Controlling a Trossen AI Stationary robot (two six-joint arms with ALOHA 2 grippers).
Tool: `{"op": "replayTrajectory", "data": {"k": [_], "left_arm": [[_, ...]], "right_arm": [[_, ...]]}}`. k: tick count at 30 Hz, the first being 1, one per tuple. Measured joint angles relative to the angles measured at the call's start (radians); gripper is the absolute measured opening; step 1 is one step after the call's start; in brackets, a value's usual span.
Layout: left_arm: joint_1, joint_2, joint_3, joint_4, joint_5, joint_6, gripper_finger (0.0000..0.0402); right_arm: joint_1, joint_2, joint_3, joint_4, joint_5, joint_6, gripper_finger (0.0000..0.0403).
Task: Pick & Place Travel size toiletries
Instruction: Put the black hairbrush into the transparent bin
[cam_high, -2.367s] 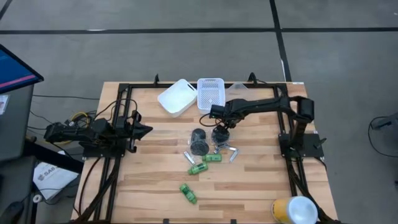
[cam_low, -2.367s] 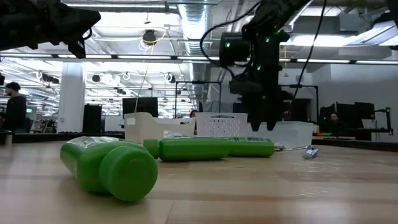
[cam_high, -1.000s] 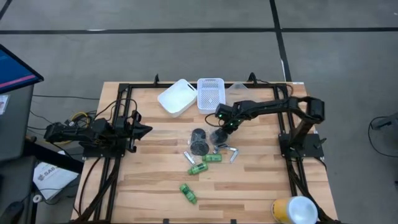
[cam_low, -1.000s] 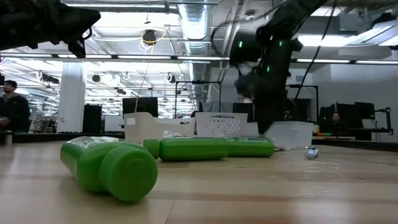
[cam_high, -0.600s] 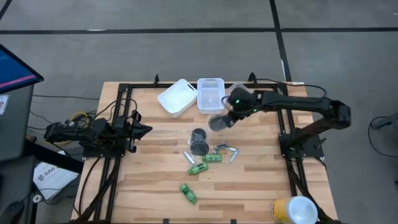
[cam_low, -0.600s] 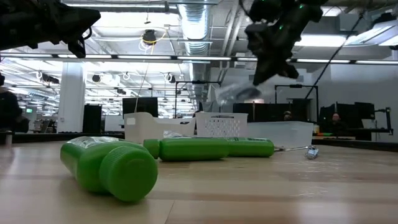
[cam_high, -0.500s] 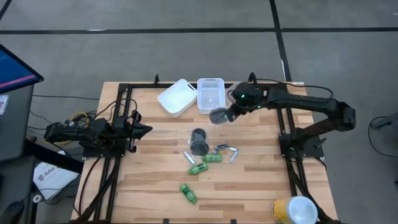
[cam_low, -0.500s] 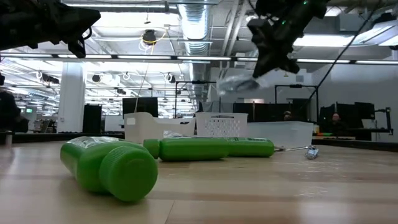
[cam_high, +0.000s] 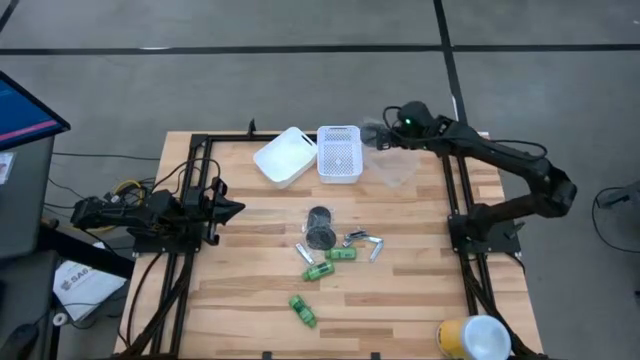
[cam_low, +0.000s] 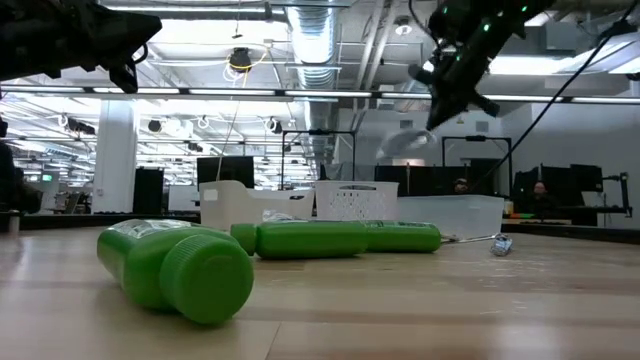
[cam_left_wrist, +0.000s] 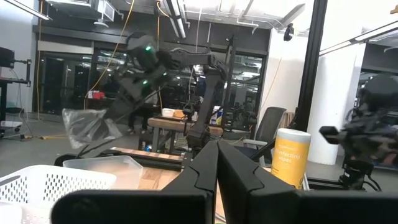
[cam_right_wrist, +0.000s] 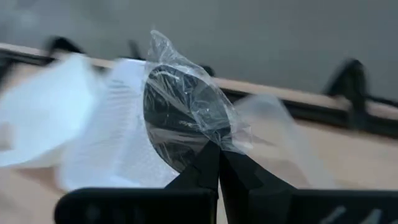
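The right arm is stretched out high over the table's far edge, its right gripper (cam_right_wrist: 217, 163) pinching a plastic-wrapped black disc (cam_right_wrist: 180, 115) above the clear tub (cam_high: 398, 167), left gripper (cam_left_wrist: 217, 163) clenched, parked aside.

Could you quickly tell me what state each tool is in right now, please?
Left tool: shut, empty.
Right tool: shut on a plastic-wrapped black disc.

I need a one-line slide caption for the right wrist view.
Right gripper shut on a plastic-wrapped black disc, held above the clear tub.
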Motion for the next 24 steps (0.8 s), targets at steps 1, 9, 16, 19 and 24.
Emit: {"op": "replayTrajectory", "data": {"k": [1,9,16,19,24], "left_arm": [[0.0,0.0,0.0,0.0,0.0,0.0,0.0002],[0.0,0.0,0.0,0.0,0.0,0.0,0.0002],[0.0,0.0,0.0,0.0,0.0,0.0,0.0002],[0.0,0.0,0.0,0.0,0.0,0.0,0.0002],[0.0,0.0,0.0,0.0,0.0,0.0,0.0002]], "right_arm": [[-0.014,0.017,0.0,-0.021,0.002,0.004,0.0],[-0.051,0.138,0.0,-0.125,0.072,0.005,0.0],[-0.05,0.249,0.0,-0.138,0.073,-0.002,0.0],[-0.05,0.288,0.0,-0.148,0.074,-0.022,0.0],[-0.05,0.327,0.0,-0.167,0.073,-0.022,0.0001]]}}
